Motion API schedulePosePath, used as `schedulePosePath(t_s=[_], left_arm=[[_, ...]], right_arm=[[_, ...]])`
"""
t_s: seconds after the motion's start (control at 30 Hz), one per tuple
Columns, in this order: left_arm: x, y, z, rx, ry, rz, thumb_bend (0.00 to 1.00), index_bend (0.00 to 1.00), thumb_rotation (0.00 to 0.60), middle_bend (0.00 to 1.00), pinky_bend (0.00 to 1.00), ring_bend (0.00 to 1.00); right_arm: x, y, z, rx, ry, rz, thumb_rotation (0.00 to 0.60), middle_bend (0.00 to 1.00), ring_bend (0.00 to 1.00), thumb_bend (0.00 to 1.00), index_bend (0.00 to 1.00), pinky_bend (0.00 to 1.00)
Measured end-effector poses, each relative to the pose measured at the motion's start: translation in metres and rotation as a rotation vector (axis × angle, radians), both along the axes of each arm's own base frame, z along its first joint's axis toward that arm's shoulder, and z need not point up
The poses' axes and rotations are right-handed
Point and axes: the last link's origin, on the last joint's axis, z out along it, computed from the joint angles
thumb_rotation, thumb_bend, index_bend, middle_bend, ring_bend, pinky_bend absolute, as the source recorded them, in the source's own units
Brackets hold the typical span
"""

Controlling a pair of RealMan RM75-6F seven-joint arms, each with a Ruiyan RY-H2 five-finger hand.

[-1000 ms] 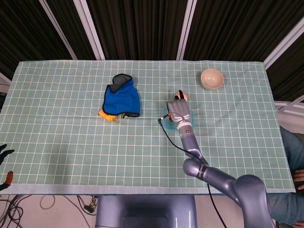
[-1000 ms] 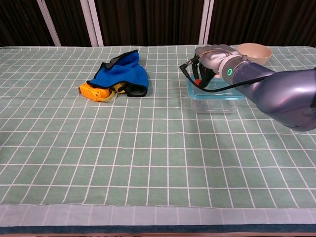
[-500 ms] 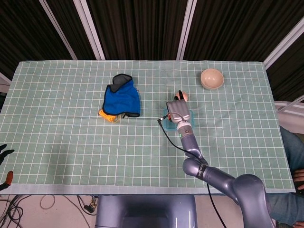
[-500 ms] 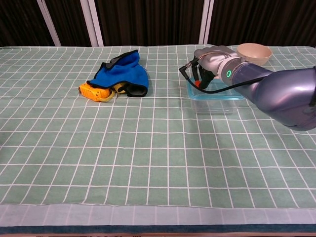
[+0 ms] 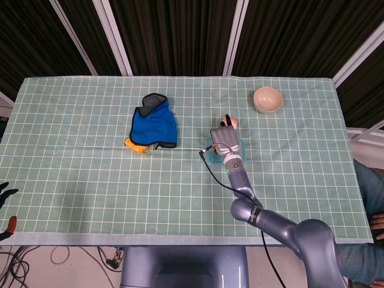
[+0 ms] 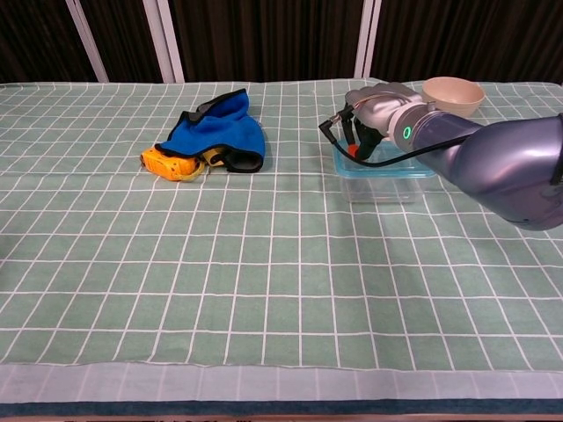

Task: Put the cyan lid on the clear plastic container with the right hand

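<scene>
Near the middle of the head view, a bit to the right, the right hand [image 5: 225,142] sits on top of the clear plastic container [image 6: 380,178] and covers most of it. The cyan lid [image 6: 426,169] lies on the container; in the chest view only its thin blue-green edge peeks out around the hand. The fingers [image 6: 360,141] reach down onto the lid, but I cannot tell if they squeeze it or only press on it, because the hand's own back hides them. A small peach-colored thing [image 5: 233,122] shows just above the hand in the head view, and it is too small to name. The left hand [image 5: 5,195] is cut off at the lower left edge, so its fingers are hard to make out. Left of center lies a blue cloth [image 5: 153,123] over a yellow object [image 6: 169,163]. A beige bowl [image 5: 267,99] stands at the upper right on the green checked tablecloth [image 5: 90,174].
</scene>
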Motion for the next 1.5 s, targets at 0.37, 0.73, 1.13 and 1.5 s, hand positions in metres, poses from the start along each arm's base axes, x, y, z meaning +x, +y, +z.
schedulePosePath(t_s=[0.37,0.73,1.13,1.5], left_arm=[[-0.001,-0.001,0.0,0.001,0.0,0.0,0.52,0.16,0.6,0.0,0.0,0.0],[0.0,-0.001,0.0,0.001,0.0,-0.002,0.52,0.16,0.6,0.0,0.0,0.0],[0.0,-0.001,0.0,0.001,0.003,-0.008,0.52,0.16,0.6,0.0,0.0,0.0],[0.0,-0.001,0.0,0.004,0.011,-0.019,0.52,0.16,0.6,0.0,0.0,0.0]], right_arm=[[0.001,0.001,-0.001,0.028,0.003,-0.011,0.6,0.57,0.25,0.48,0.7,0.0],[0.008,-0.002,0.006,-0.003,-0.04,-0.013,0.6,0.57,0.25,0.48,0.7,0.0],[0.018,-0.001,0.04,-0.081,-0.134,0.006,0.6,0.4,0.18,0.43,0.46,0.0],[0.012,0.014,0.107,-0.184,-0.272,0.006,0.6,0.12,0.03,0.34,0.19,0.0]])
